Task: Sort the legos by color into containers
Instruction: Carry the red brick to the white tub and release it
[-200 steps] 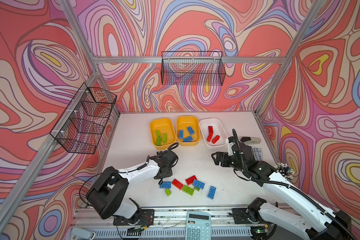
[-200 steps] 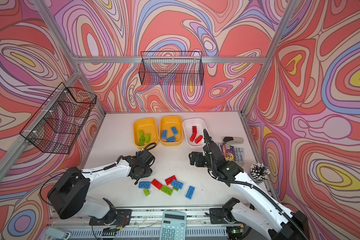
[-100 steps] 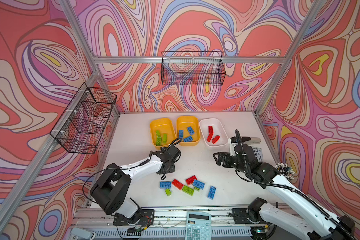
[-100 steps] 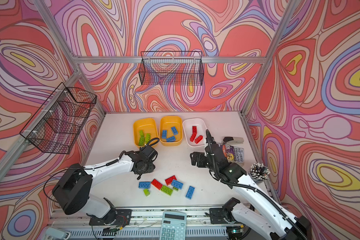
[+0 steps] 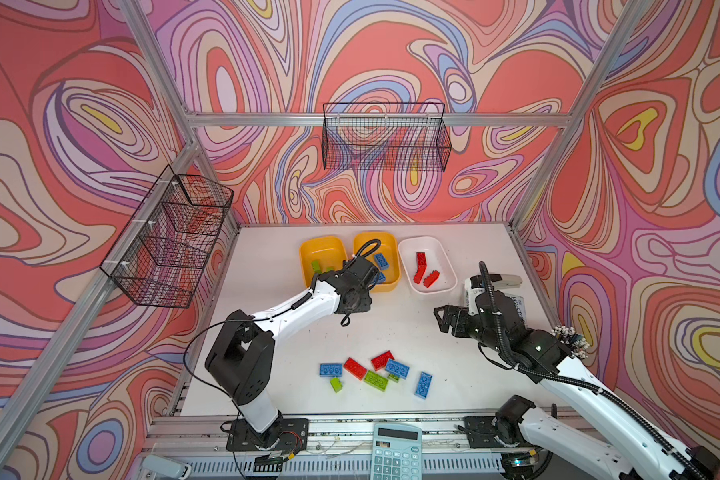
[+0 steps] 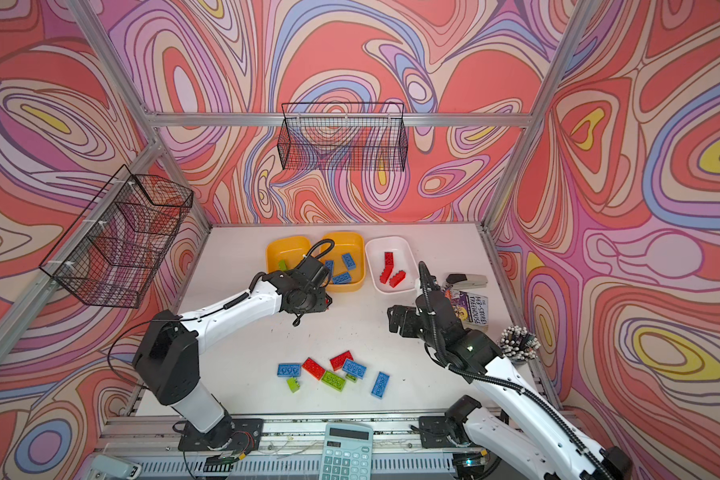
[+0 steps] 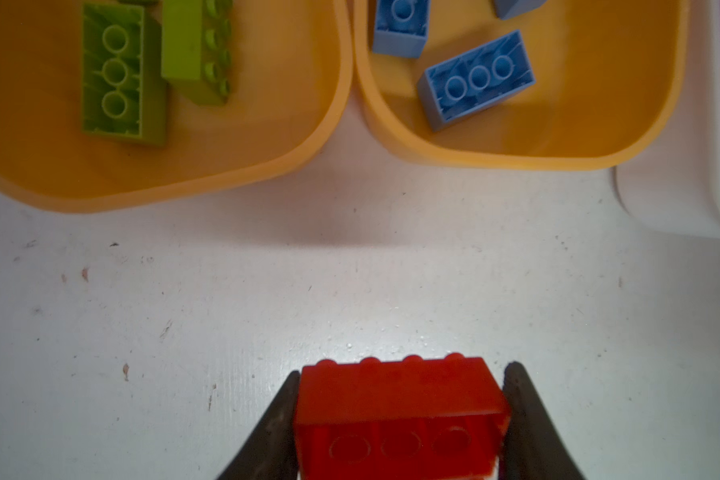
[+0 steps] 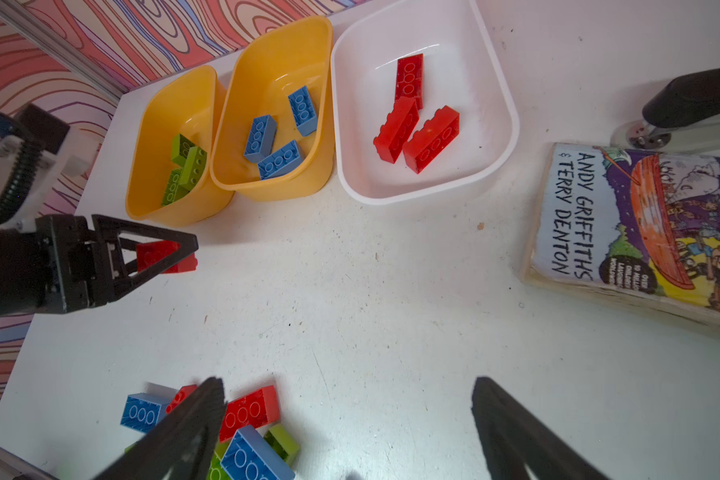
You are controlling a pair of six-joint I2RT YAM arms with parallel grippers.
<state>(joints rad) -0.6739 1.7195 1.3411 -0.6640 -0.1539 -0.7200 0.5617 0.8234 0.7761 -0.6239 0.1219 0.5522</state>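
— What's on your surface?
— Three tubs stand in a row at its far side. The outer yellow tub has lime bricks, the middle yellow tub has blue ones, and the white tub has three red.
— And your claws?
— Your left claw is clenched on a red brick, over bare surface just in front of the two yellow tubs. Your right claw gapes wide and empty, hovering in front of the white tub, away from the loose legos, a red, blue and lime cluster at the near side.
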